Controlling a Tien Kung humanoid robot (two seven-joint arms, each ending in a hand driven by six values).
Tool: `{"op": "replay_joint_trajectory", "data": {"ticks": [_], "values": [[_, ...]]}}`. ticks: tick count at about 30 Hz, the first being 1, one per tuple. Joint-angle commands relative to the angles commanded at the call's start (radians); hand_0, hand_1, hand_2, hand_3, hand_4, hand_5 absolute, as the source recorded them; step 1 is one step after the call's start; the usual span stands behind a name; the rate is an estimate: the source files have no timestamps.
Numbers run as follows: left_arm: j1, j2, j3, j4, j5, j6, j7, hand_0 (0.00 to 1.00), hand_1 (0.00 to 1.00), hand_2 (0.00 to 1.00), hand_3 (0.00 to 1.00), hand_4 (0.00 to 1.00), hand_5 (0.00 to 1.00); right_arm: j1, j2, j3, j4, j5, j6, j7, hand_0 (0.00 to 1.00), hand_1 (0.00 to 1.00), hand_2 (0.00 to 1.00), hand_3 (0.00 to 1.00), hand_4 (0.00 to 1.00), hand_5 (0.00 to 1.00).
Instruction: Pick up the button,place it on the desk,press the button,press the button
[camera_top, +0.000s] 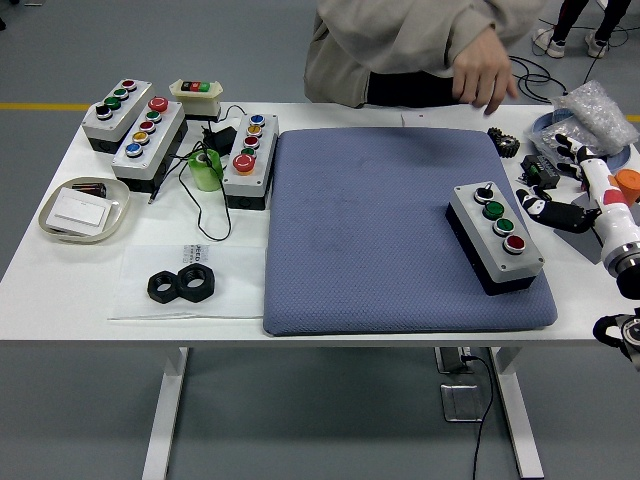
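Note:
A grey button box (495, 237) with a black knob, two green buttons and a red button lies on the right side of the blue-grey mat (400, 230). My right hand (562, 205) is just right of the box, at the mat's edge, with fingers spread and holding nothing. It does not touch the box. The person's hand (482, 72) is lifted back over the table's far edge, away from the box. My left hand is out of view.
Three more button boxes (250, 155) and a small switch box (197, 97) stand at the far left. A green tape roll (207, 170), a tray (85, 210) and two black nuts (184, 285) lie left of the mat. Small parts and a plastic bag (590, 105) crowd the right edge.

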Motion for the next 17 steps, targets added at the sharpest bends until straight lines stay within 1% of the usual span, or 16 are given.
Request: {"op": "replay_joint_trajectory", "data": {"ticks": [4,5,8,10,11,12,17], "values": [[-0.001,0.001,0.002,-0.001,-0.002,0.000,0.000,0.733,0.774,0.844,0.760,0.525,0.998,0.003,0.006,-0.014,0.003,-0.065,0.008,-0.035,0.998,0.908,0.990,0.998,0.808,0.067],[-0.002,0.001,0.002,-0.001,-0.002,0.001,0.000,0.734,0.774,0.844,0.761,0.527,0.998,0.005,0.014,-0.024,0.003,-0.093,0.007,-0.054,0.998,0.912,0.998,0.998,0.846,0.102],[-0.005,0.001,0.002,-0.002,-0.002,0.001,0.001,0.734,0.774,0.844,0.761,0.527,0.998,0.011,0.029,-0.040,-0.003,-0.141,0.006,-0.082,0.998,0.912,0.998,0.998,0.846,0.102],[-0.008,0.001,0.006,-0.002,-0.005,0.002,0.000,0.734,0.774,0.844,0.761,0.527,0.998,0.014,0.036,-0.044,-0.006,-0.151,0.004,-0.089,0.998,0.912,0.998,0.998,0.846,0.102],[-0.009,0.001,0.006,-0.002,-0.005,0.002,0.000,0.735,0.774,0.844,0.761,0.527,0.998,0.015,0.038,-0.045,-0.007,-0.153,0.004,-0.090,0.998,0.909,0.998,0.998,0.863,0.122],[-0.011,0.001,0.008,-0.002,-0.008,0.002,-0.001,0.735,0.774,0.844,0.761,0.527,0.998,0.017,0.041,-0.046,-0.009,-0.152,0.001,-0.091,0.998,0.909,0.998,0.998,0.863,0.122],[-0.018,0.001,0.013,-0.002,-0.014,0.004,-0.004,0.735,0.774,0.844,0.761,0.527,0.998,0.018,0.053,-0.040,-0.012,-0.121,-0.004,-0.086,0.998,0.909,0.998,0.998,0.863,0.122]]}}
